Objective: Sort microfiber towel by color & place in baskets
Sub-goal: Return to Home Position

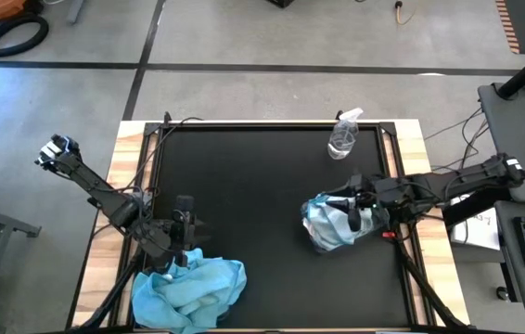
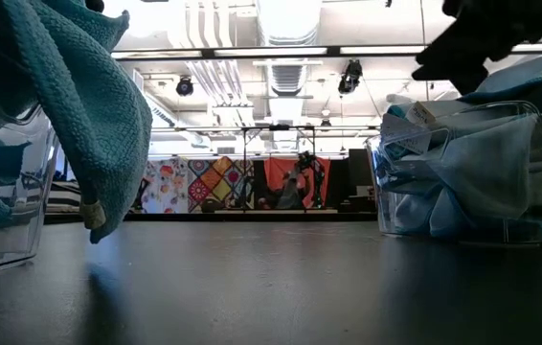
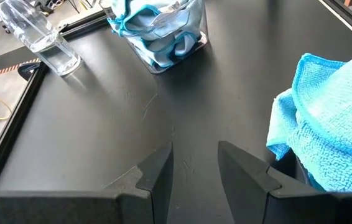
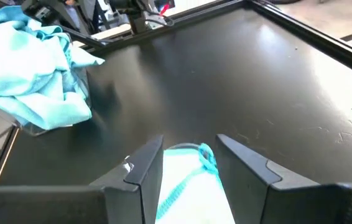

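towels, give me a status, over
Left gripper open, empty, beside blue towels heaped in left bin. Right gripper open above pale towels in right bin. Bottle at far edge, apart from both.

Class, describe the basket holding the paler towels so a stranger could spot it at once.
On the right side of the black table, beneath the open right pincer, stands a clear basket. Unlike the other basket by the left pincer, heaped with bright sky-blue towels, it holds pale whitish-blue towels.
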Controlling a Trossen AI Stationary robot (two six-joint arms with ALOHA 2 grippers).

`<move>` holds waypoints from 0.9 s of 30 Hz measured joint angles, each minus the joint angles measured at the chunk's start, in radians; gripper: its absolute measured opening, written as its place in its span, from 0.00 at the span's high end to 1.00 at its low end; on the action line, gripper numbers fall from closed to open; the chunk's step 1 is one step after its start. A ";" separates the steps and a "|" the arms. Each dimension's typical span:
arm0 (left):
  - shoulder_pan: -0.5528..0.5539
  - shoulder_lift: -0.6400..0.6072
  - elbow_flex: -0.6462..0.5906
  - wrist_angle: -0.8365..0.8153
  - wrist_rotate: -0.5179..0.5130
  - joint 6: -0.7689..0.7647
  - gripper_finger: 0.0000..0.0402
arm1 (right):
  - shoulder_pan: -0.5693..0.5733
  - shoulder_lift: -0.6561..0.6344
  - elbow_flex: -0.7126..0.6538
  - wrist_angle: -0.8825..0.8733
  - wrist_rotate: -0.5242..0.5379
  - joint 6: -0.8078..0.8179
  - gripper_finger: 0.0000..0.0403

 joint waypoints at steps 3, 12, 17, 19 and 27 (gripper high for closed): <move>0.000 0.000 0.000 -0.001 0.000 0.000 0.72 | 0.000 -0.066 -0.046 -0.001 0.000 0.000 0.65; 0.000 0.000 0.000 -0.005 0.000 0.025 0.72 | -0.022 -0.261 -0.181 -0.001 0.000 0.000 0.65; 0.000 0.000 0.000 -0.004 0.000 0.060 0.72 | -0.064 -0.381 -0.267 -0.001 0.000 0.000 0.65; 0.000 0.000 0.000 -0.003 0.000 0.063 0.72 | -0.085 -0.434 -0.303 -0.002 0.000 0.000 0.65; 0.000 0.000 0.000 -0.003 0.000 0.085 0.72 | -0.154 -0.619 -0.390 -0.008 0.000 0.000 0.65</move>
